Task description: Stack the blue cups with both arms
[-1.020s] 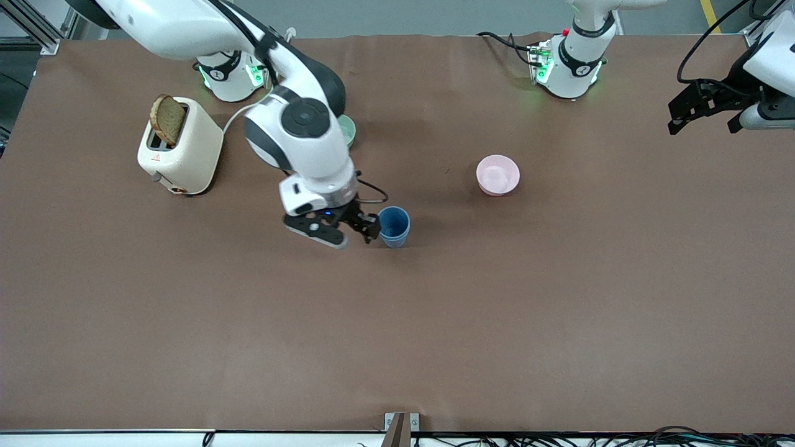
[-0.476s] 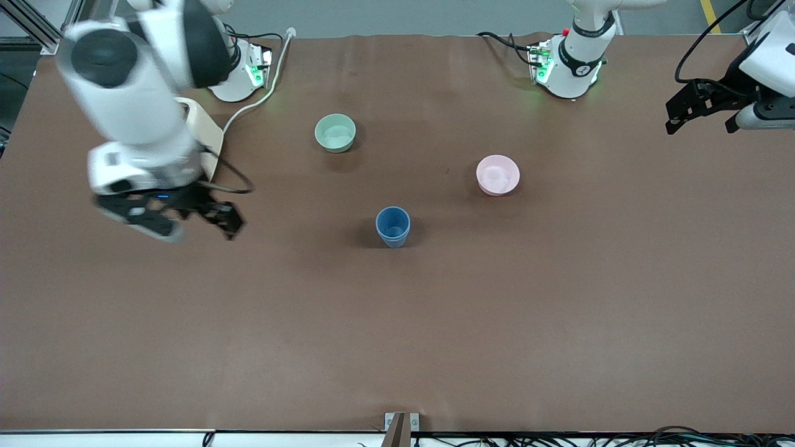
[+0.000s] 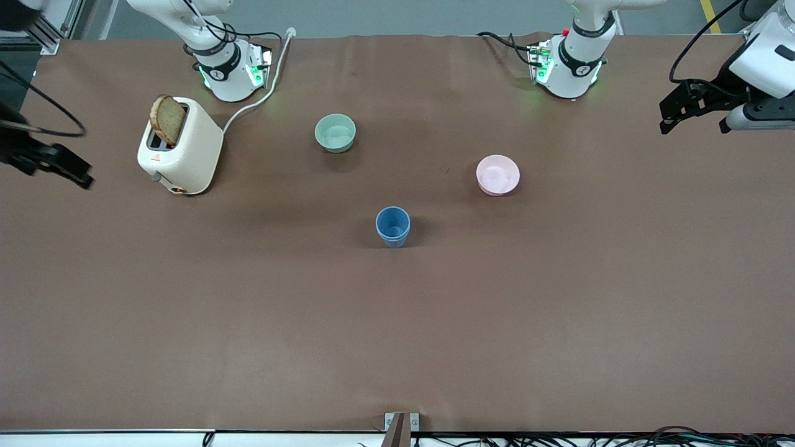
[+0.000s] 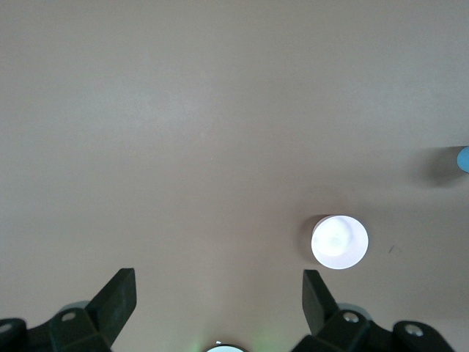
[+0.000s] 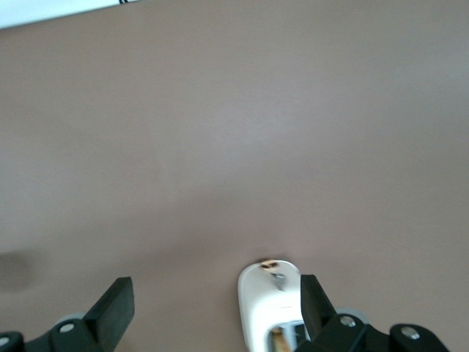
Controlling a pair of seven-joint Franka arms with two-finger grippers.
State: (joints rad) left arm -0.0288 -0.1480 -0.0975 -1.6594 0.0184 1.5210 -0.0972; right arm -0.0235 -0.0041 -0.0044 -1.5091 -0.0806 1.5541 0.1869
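Observation:
The blue cups (image 3: 392, 226) stand as a single upright shape in the middle of the table. A second rim shows just inside the outer one, as if one cup sits nested in the other. No other blue cup is in view. A sliver of blue (image 4: 463, 158) shows at the edge of the left wrist view. My right gripper (image 3: 46, 160) is open and empty, up over the table's edge at the right arm's end, beside the toaster. My left gripper (image 3: 692, 121) is open and empty, up over the left arm's end of the table. Both are well away from the cups.
A cream toaster (image 3: 180, 146) with a slice of bread stands near the right arm's base; it also shows in the right wrist view (image 5: 267, 304). A pale green bowl (image 3: 335, 133) and a pink bowl (image 3: 497, 175) sit farther from the front camera than the cups. The pink bowl shows in the left wrist view (image 4: 339, 241).
My right gripper has swung from beside the blue cups out past the toaster to the table's edge at its own end. The left gripper has drifted slightly.

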